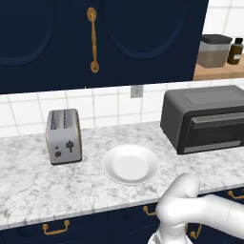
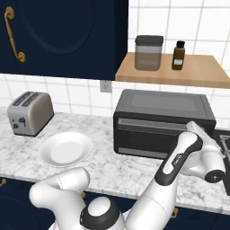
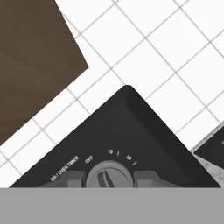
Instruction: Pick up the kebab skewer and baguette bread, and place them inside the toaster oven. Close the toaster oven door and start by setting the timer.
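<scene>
Gripper at the toaster oven's timer knob

At the bottom centre of the hand view the gripper (image 3: pixel 108 177) has its fingers clenched on the round timer knob (image 3: pixel 108 176), near the "OFF" mark. In the right base view the toaster oven (image 2: pixel 162 121) sits mid-frame with its door (image 2: pixel 150 138) closed, the white plate (image 2: pixel 65 148) lower left, the silver toaster (image 2: pixel 29 113) beyond.

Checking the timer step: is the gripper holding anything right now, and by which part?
The gripper is shut on the timer knob of the toaster oven, its fingers flanking the round dial on either side.
</scene>
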Tool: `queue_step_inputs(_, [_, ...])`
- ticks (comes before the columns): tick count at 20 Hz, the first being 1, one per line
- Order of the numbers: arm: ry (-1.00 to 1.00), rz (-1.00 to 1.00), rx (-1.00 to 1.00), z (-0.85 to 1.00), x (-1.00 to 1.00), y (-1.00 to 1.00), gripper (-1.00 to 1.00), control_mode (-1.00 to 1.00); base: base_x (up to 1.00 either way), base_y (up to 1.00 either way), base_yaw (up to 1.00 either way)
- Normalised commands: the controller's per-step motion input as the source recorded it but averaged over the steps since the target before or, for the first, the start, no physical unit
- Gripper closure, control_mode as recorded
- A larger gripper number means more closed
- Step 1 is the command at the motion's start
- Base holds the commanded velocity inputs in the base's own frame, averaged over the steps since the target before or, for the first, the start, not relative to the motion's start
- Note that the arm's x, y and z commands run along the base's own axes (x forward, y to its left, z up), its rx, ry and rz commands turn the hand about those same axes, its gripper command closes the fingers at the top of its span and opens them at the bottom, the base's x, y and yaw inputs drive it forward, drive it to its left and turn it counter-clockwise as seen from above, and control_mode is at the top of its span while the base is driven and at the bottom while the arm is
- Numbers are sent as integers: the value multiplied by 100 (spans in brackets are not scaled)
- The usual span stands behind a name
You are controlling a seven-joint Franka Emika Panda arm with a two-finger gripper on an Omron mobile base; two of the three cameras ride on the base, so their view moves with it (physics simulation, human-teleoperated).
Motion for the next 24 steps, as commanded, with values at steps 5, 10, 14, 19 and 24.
queue_step_inputs(5, [0,-4,27,0,-2,-10,100,-100,0,0,0])
queue_step_inputs(10, [-1,-2,29,0,-5,-14,100,-100,0,0,0])
queue_step_inputs(14, [-2,-1,31,0,-4,-16,100,-100,0,0,0])
queue_step_inputs(19, [-2,-1,31,0,-5,-17,100,-100,0,0,0])
queue_step_inputs(24, [-1,-1,32,0,-6,-18,100,-100,0,0,0])
